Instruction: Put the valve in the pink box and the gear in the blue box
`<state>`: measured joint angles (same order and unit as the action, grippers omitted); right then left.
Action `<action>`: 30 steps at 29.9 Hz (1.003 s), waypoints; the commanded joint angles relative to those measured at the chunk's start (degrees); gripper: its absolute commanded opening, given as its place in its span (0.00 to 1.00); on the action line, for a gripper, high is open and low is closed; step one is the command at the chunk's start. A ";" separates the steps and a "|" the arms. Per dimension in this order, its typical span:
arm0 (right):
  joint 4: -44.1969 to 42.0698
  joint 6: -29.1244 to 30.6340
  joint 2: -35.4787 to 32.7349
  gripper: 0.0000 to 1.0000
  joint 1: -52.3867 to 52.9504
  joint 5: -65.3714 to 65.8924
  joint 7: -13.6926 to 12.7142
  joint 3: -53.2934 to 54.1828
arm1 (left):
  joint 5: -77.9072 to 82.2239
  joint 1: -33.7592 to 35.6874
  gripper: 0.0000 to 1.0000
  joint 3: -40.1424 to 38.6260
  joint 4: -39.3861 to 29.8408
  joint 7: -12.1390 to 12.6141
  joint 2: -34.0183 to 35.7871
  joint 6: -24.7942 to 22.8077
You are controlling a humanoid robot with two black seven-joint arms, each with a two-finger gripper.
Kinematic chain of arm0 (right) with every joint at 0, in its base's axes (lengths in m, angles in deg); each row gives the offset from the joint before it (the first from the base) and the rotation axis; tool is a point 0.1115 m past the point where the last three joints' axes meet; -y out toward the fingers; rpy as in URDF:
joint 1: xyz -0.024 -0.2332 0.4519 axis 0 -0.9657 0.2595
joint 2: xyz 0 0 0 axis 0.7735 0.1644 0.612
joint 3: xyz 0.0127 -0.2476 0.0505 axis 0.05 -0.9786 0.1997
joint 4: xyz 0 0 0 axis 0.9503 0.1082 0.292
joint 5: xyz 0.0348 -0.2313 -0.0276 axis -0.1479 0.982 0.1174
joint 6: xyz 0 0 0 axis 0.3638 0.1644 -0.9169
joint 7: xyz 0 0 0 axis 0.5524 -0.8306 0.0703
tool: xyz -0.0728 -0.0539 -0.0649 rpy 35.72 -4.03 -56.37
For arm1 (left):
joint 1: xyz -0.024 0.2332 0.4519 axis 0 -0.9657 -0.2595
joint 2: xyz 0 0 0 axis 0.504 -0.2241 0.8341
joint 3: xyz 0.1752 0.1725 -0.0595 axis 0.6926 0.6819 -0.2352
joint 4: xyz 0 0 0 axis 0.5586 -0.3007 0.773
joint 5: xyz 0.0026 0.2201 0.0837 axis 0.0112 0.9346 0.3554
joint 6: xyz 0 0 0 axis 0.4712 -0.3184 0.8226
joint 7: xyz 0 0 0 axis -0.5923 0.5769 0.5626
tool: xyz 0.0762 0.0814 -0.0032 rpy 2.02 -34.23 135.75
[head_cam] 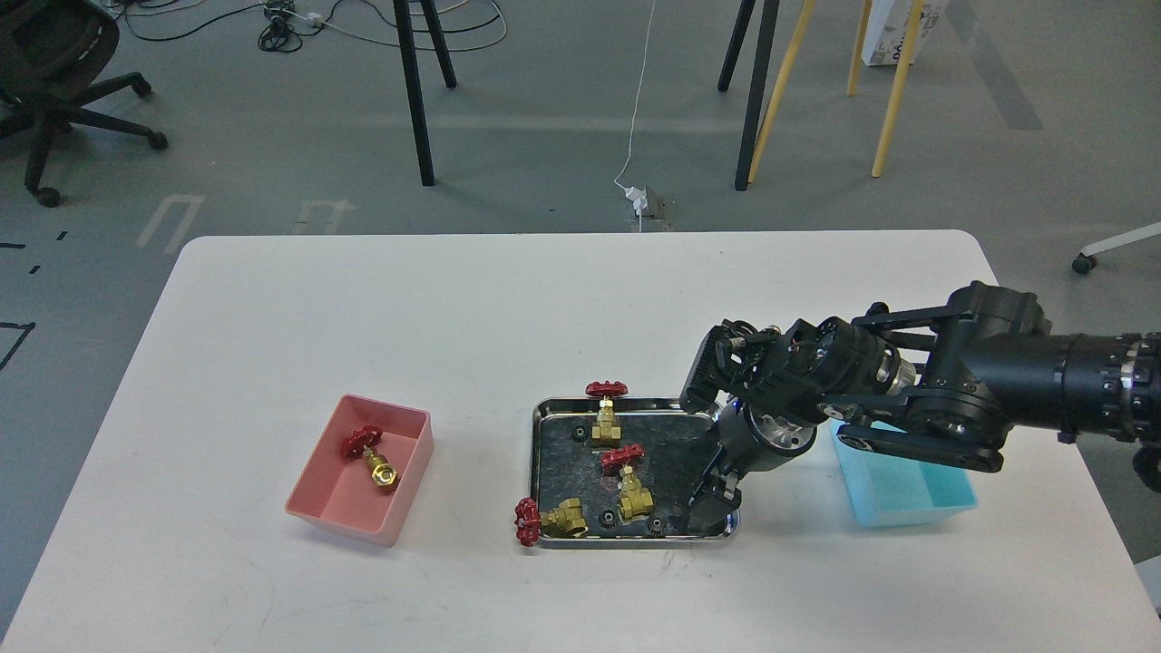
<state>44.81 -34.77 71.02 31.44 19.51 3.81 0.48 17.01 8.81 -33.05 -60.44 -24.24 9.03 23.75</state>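
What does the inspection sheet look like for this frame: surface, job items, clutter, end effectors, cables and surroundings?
Surface: white table, mostly bare.
Job's things: pink box at left holds one valve; steel tray at centre holds three more valves and small black gears; blue box at right, partly hidden by the arm, contents not visible.
Clutter: nothing seen.
End effectors: right end effector reaches down into the tray's right end, fingers too dark to tell apart; left not in view.
Cables: white cable and black cables on the floor.
Surroundings: office chair, stand legs.
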 commanded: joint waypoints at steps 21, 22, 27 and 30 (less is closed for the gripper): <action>-4.67 0.01 6.80 0.82 -2.56 1.89 -0.16 -1.84 | -0.44 0.10 1.00 0.17 0.11 -0.01 1.56 -0.12; -4.67 0.01 6.72 0.81 -2.56 1.89 -0.16 -1.84 | -0.44 0.01 1.00 0.17 0.11 -0.01 1.56 -0.12; -4.67 0.01 6.10 0.75 -2.56 1.98 -0.34 -2.10 | -0.44 0.01 1.00 0.17 0.11 -0.01 1.47 -0.03; -4.58 0.01 5.49 0.72 -2.56 1.98 -0.42 -2.46 | -0.44 0.01 1.00 0.17 0.11 -0.01 1.47 -0.03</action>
<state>40.12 -34.77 77.02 28.88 21.49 3.47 -1.70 16.57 8.83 -32.88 -60.32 -24.25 10.58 23.70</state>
